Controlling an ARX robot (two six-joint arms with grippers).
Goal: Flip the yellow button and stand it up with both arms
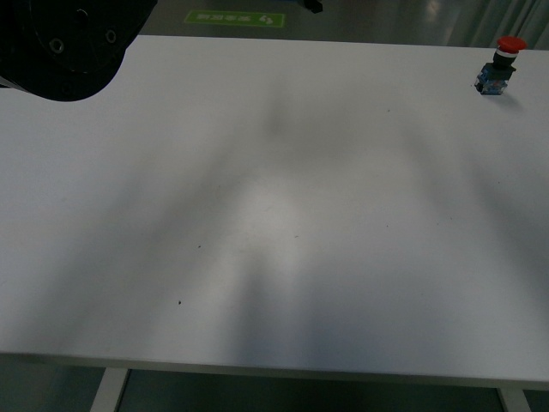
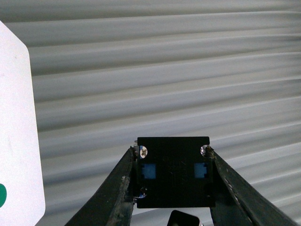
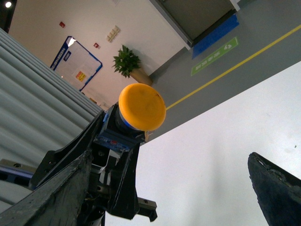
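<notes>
Your white table (image 1: pixel 274 215) fills the front view, smooth and matte, with a few tiny dark specks and soft grey shadows across it. Behind the left gripper you see a ribbed grey roller shutter (image 2: pixel 164 70), its slats running in even horizontal bands. A rounded black arm housing (image 1: pixel 69 43), glossy with bolt holes, sits over the table's far left corner.

Your left gripper (image 2: pixel 171 150) has its two black fingers (image 2: pixel 117 188) pinching the yellow button (image 3: pixel 141 107) by the sides of its contact block, holding it up off the table. Your right gripper (image 3: pixel 169 157) carries nothing, and its rough, worn black fingers (image 3: pixel 277 188) are spread wide with the button showing between them, further off.

The button has a smooth, round, yellow-orange mushroom cap facing the right wrist camera, a black collar under it, and a boxy blue-black body. From the left wrist you see the block's square black end (image 2: pixel 173 172), flat, with two small blue windows and silver screws at the corners.

The red push-button (image 1: pixel 500 64) stands upright near the table's far right edge, red cap up on a blue-black block, well apart from both grippers.
</notes>
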